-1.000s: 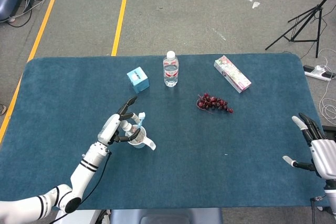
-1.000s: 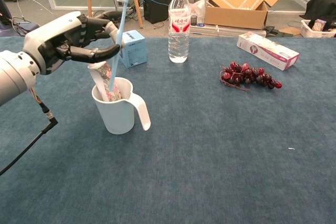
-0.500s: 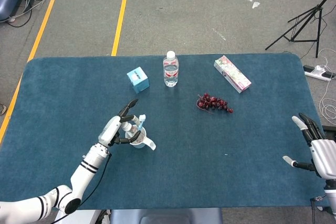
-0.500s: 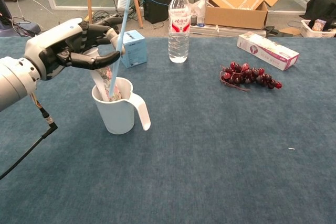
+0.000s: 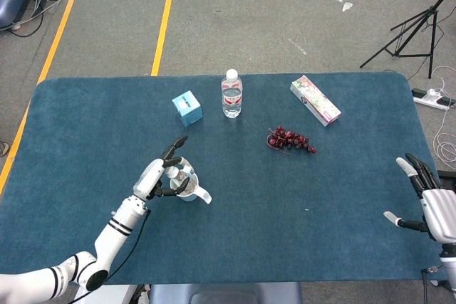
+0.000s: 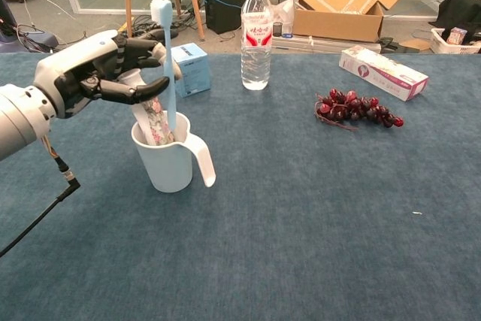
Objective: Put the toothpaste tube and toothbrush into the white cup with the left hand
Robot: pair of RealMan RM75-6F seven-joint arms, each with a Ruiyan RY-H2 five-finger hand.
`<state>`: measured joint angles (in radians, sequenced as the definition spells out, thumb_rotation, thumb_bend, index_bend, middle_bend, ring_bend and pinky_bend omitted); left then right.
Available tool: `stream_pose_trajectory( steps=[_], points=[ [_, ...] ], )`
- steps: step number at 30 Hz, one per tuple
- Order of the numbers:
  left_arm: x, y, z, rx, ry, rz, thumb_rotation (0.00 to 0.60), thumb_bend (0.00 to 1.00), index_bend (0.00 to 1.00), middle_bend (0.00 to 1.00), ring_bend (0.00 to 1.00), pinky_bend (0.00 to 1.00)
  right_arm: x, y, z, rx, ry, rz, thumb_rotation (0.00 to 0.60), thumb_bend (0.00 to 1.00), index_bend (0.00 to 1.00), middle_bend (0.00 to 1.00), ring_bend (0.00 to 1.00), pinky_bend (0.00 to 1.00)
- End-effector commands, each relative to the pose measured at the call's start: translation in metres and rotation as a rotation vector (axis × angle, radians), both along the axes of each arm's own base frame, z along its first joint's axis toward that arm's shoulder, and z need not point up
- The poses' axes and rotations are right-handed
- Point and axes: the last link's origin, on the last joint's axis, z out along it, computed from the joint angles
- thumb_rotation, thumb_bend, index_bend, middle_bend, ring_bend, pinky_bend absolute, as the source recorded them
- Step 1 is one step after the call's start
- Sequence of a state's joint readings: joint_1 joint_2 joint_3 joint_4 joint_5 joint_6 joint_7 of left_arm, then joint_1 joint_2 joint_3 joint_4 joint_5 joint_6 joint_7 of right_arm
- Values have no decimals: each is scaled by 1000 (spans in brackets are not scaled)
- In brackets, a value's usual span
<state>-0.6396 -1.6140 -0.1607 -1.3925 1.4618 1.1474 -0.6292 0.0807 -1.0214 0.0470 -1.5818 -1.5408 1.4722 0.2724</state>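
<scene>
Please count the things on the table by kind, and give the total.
Cup: 1
Toothbrush: 1
Toothpaste tube: 1
Water bottle: 1
Boxes: 2, blue and flowered
Grape bunch: 1
Total: 7

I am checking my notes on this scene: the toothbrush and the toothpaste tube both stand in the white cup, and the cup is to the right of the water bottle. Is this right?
One detail is wrong. The white cup is to the left of the water bottle, nearer the camera, as the chest view shows. The toothbrush and toothpaste tube do stand in the cup.
</scene>
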Motion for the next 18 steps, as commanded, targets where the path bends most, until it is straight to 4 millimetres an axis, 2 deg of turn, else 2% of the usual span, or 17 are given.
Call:
stream_pose_trajectory(
  steps=[1,11,18],
  points=[
    [0,0,0,-3,1,-1,600,412,461,0,54,27,0,0,0,0,0,0,600,33,50,38,39,326],
    [-1,-1,1,-12,12,-7,600,412,437,0,53,27,0,0,1,-3,-2,0,600,33,50,38,39,326],
    [-3,-5,14,1,28,-12,600,413,416,0,52,27,0,0,2,-5,-4,2,600,33,50,38,39,326]
  ],
)
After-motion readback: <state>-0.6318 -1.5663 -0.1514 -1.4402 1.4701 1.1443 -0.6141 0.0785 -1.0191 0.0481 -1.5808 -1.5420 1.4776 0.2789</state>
